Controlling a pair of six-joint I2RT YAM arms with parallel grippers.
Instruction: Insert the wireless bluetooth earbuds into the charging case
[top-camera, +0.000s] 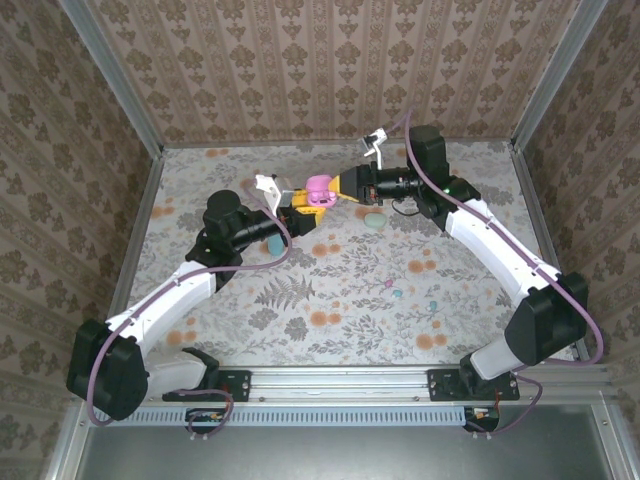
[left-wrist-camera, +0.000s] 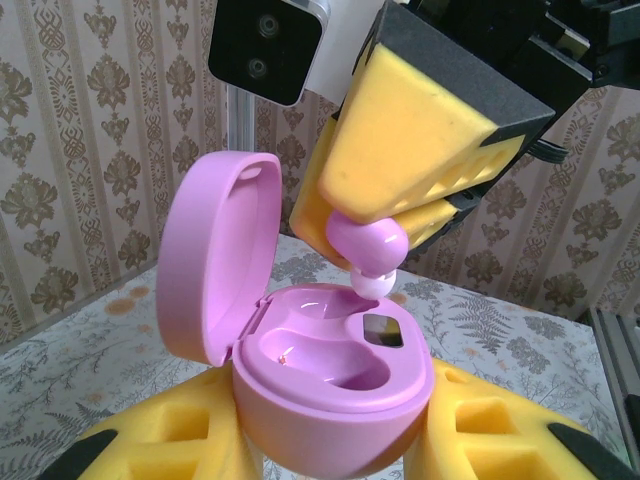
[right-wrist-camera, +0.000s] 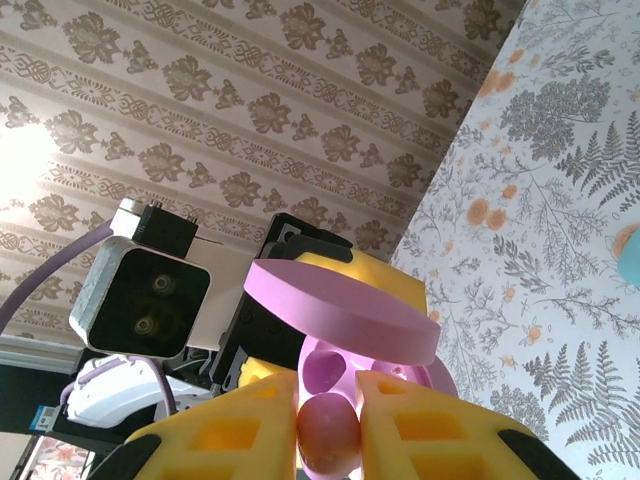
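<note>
Toward twelve o'clock, left end effector (top-camera: 303, 203) grips the open case (left-wrist-camera: 330, 390); right end effector (right-wrist-camera: 330, 425) holds a pink earbud (left-wrist-camera: 367, 245) just above it, not yet seated.

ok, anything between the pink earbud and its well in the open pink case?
Nothing visible. The small pink plastic earbud hangs just above the empty well of the pink egg-shaped charging case; its lid is hinged back, clear of the path.
</note>
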